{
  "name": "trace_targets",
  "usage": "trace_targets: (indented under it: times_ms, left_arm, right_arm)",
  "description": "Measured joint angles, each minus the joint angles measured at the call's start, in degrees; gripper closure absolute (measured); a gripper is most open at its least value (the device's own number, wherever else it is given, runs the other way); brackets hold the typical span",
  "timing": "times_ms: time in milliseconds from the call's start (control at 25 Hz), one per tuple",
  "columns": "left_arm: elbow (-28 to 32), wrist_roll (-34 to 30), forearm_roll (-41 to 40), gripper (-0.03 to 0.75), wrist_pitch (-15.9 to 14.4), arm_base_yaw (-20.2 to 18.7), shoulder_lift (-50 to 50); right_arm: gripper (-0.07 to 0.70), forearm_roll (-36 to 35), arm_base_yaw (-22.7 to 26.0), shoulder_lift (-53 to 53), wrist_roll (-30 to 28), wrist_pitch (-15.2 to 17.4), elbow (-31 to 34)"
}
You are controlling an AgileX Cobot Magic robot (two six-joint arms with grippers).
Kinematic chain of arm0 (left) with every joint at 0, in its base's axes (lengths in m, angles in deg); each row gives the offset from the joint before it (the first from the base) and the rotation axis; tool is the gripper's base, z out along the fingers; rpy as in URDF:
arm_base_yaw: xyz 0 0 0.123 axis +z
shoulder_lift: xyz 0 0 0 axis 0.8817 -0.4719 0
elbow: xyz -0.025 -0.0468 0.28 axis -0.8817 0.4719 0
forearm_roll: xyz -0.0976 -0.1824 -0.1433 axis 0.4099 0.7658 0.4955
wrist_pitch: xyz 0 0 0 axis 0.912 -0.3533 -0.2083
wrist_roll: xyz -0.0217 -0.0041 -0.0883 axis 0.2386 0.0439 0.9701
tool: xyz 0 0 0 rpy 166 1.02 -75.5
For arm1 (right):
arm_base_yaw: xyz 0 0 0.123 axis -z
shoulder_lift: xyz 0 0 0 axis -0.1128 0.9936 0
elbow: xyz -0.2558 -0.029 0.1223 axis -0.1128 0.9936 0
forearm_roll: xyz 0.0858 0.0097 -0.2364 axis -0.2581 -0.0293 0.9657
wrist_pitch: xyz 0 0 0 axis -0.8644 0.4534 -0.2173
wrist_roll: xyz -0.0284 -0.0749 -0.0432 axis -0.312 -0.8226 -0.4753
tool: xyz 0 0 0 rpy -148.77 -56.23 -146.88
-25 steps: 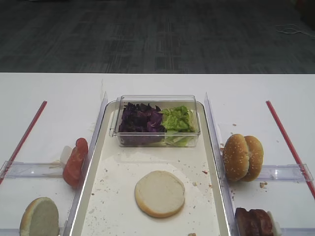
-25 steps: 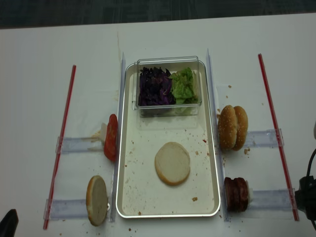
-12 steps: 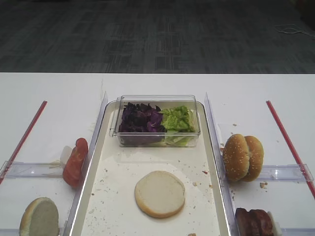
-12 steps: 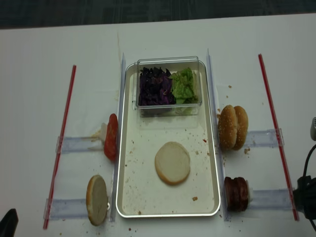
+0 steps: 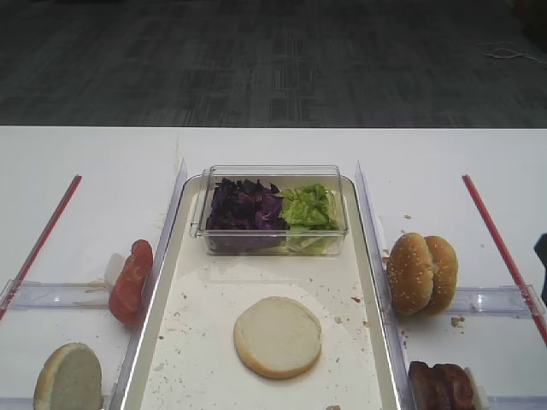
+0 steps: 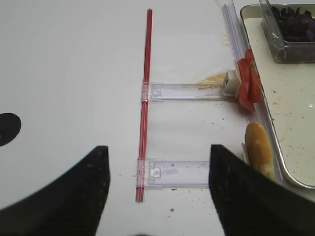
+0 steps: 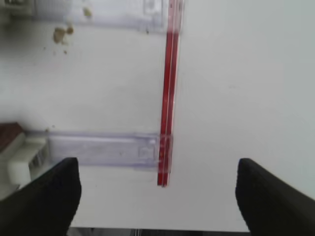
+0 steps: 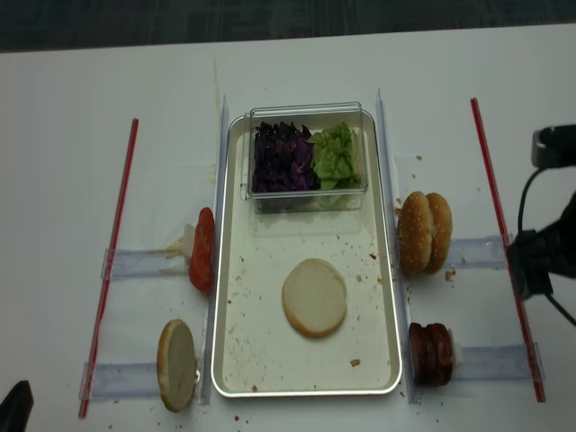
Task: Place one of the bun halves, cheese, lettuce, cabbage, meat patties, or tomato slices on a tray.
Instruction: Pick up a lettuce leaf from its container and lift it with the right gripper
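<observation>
Flanking tray [image 8: 232, 360], red strips [image 8: 112, 261], clear rails [image 8: 135, 263]

A white table [image 5: 85, 154] spans the foreground, its far edge straight. Beyond it lies dark grey carpet-tile floor [image 5: 273, 60], with a pale cable [image 5: 504, 53] loose at far right. Lighting is even.

Open left gripper [image 6: 156, 189] above white table [image 6: 64, 69] — tomato slices [image 6: 247, 83] beside tray [image 6: 288, 132].
</observation>
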Motion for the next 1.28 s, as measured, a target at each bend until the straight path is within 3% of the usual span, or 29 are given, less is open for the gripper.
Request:
trace_targets:
  times_ms: [400,760,1040,1280]
  left_arm:
    - [0.0,0.0,0.0,0.278,0.0,0.0,0.0]
    - [0.0,0.0,0.0,0.278,0.0,0.0,0.0]
    - [0.0,0.0,0.0,0.279,0.0,0.0,0.0]
    - [0.0,0.0,0.0,0.279,0.0,0.0,0.0]
  right_arm:
    - [-0.032,0.0,0.0,22.1,-1.38,2.15,-23.13]
    - [-0.032,0.0,0.0,38.03,-1.71,6.52,-42.55]
    - [-0.032,0.0,0.0,46.56,-1.71,8.01,-53.68]
    - [-0.032,-0.1,0.0,49.6,-0.57,8.61,-57.24]
